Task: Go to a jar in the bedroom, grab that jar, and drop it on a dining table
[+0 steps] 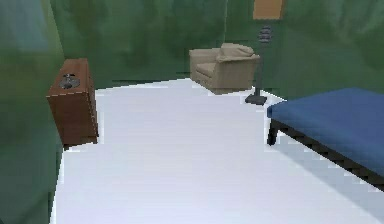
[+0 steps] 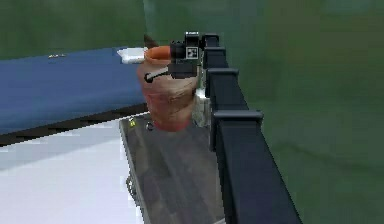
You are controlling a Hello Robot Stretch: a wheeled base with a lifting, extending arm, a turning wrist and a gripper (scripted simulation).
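You see the arm (image 2: pixel 240 140) out, gripper (image 2: pixel 155 74) at a brown jar (image 2: pixel 172 108) standing on a grey stand (image 2: pixel 170 178) right of the bed (image 2: pixel 60 85). You can't tell if it holds anything. Ahead: dresser (image 1: pixel 75 100) left, armchair (image 1: pixel 225 68) far.

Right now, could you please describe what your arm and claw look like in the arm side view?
The arm is a dark square bar built of stepped, boxy segments. Near its far end sit two small white squares with black marks. Left of them is the claw: a dark body with one thin light-grey finger in view, dark at the tip.
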